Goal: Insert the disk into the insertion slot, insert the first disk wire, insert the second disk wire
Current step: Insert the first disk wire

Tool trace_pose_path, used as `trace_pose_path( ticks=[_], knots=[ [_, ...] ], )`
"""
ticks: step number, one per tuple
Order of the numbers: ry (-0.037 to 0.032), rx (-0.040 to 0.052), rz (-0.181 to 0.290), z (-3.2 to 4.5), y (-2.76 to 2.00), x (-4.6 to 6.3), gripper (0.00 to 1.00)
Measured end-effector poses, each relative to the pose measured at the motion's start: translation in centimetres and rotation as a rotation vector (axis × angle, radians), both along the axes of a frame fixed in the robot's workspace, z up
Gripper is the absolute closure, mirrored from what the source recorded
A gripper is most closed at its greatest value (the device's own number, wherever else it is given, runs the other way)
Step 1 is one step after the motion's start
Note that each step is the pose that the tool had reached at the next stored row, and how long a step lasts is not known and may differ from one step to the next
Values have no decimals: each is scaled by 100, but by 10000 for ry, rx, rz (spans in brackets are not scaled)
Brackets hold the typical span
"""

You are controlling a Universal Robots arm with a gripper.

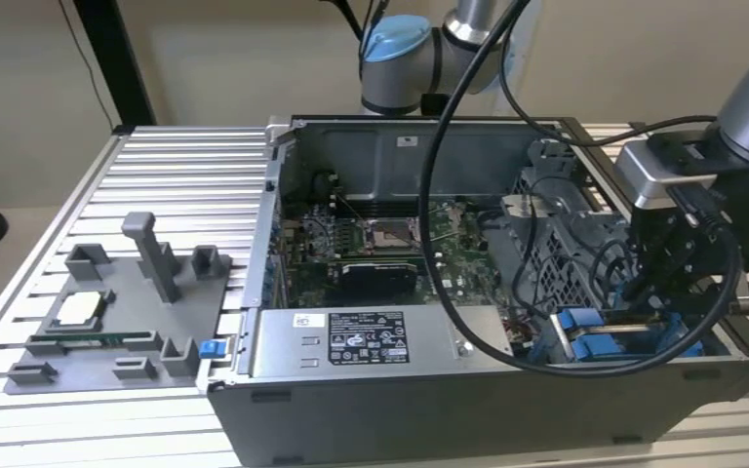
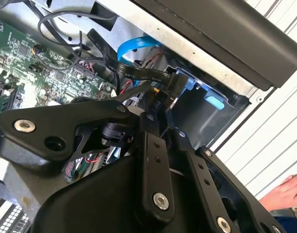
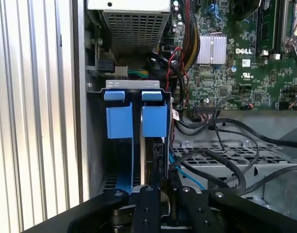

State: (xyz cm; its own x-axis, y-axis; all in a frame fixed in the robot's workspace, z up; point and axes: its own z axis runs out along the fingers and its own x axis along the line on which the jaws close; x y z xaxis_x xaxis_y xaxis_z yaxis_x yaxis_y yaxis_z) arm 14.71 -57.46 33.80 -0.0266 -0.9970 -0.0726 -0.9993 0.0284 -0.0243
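The disk (image 3: 149,160) stands edge-on in the insertion slot (image 3: 97,145), a grey metal bay in the open computer case, with its blue carrier tabs (image 3: 154,119) at the far end. In the exterior view the blue rails (image 1: 596,343) of the slot lie at the case's front right corner. My gripper (image 1: 667,292) hangs just above them. In both wrist views the gripper (image 2: 159,112) (image 3: 162,187) is shut on a black wire connector (image 2: 155,104) right at the disk's near end. A flat black wire (image 2: 133,72) runs from that connector back into the case.
A grey labelled power-supply box (image 1: 348,341) sits along the case front, with the motherboard (image 1: 374,244) behind it. A perforated metal cage (image 3: 226,150) and loose black cables (image 3: 221,131) crowd the slot's side. A grey fixture tray (image 1: 114,322) lies on the ribbed table. A person's hand (image 2: 284,191) is nearby.
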Motion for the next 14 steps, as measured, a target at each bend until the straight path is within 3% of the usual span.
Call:
trace_pose_path(
  ticks=[12, 13, 14],
  knots=[
    [2, -5, 0, -67, 0, 0, 100],
    [3, 4, -2, -75, 0, -1, 0],
    [1, 3, -3, -76, -1, -2, 0]
  ],
)
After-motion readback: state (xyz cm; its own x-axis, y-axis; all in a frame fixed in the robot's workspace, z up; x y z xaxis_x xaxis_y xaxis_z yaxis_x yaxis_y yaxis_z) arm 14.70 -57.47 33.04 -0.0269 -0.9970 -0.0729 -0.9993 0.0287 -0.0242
